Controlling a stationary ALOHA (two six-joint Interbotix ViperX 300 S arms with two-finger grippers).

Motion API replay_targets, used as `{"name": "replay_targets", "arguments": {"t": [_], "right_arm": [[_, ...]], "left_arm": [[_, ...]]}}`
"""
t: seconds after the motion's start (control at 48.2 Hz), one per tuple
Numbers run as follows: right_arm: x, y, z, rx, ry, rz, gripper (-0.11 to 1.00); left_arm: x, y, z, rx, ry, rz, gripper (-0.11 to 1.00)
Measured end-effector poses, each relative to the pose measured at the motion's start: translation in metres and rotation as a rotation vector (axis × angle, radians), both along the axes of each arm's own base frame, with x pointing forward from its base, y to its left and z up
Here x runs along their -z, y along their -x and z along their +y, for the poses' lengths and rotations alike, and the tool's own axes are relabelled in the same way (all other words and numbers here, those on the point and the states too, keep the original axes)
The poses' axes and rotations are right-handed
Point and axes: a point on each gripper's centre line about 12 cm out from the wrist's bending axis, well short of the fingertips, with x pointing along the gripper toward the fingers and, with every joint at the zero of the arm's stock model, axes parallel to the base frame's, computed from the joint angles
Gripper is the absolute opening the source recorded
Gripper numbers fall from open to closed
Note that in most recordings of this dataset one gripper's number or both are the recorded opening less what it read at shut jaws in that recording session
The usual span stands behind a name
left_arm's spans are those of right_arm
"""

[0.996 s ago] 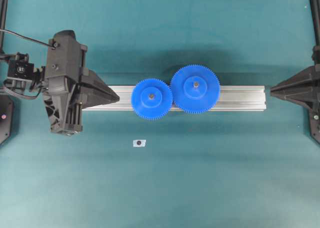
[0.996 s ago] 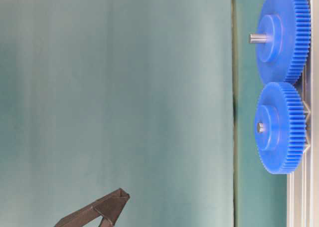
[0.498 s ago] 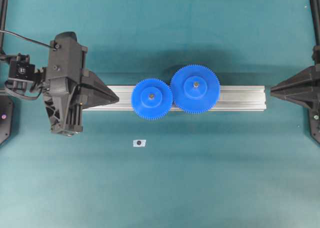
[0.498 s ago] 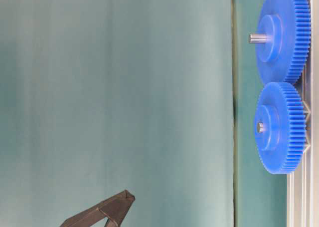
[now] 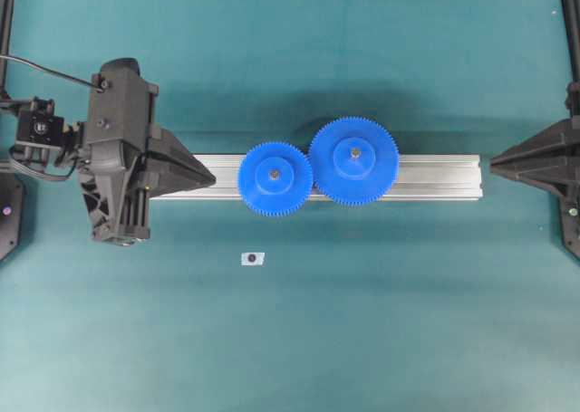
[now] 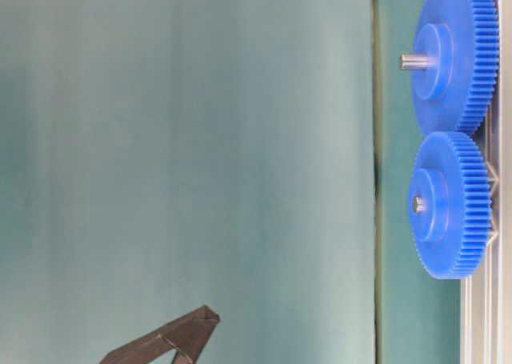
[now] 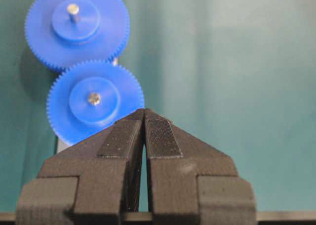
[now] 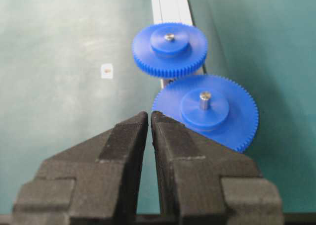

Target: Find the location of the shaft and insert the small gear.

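Observation:
The small gear (image 5: 275, 178) lies flat on the aluminium rail (image 5: 435, 177), its teeth meshed with the larger blue gear (image 5: 353, 160) to its right. A silvery tip of the shaft (image 5: 275, 171) shows in the small gear's centre hole, level with the hub (image 7: 94, 98). My left gripper (image 5: 215, 177) hovers over the rail's left end, pointing at the small gear (image 7: 96, 102), shut and holding nothing. At the far right, my right gripper (image 5: 492, 165) is shut and holds nothing, off the rail's right end. Its wrist view has the larger gear (image 8: 207, 109) nearer and the small gear (image 8: 169, 49) behind.
A small white tag with a dark dot (image 5: 252, 258) lies on the teal mat in front of the rail. The larger gear's grey pin (image 6: 414, 60) sticks out past its hub. Dark frame posts stand at the left and right edges.
In the table-level view my left gripper's tip has crept slightly towards the gears. The gears, the tag and the right gripper have not moved.

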Motion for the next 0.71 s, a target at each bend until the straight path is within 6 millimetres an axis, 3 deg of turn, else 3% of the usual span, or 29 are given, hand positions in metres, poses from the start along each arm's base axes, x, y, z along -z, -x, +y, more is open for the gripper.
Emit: {"name": "replay_targets", "arguments": {"t": [0.706], "right_arm": [[0.0, 0.0, 0.0, 0.0, 0.0, 0.0, 0.19]], "left_arm": [[0.0053, -0.0029, 0.0, 0.0, 0.0, 0.017, 0.01]]}}
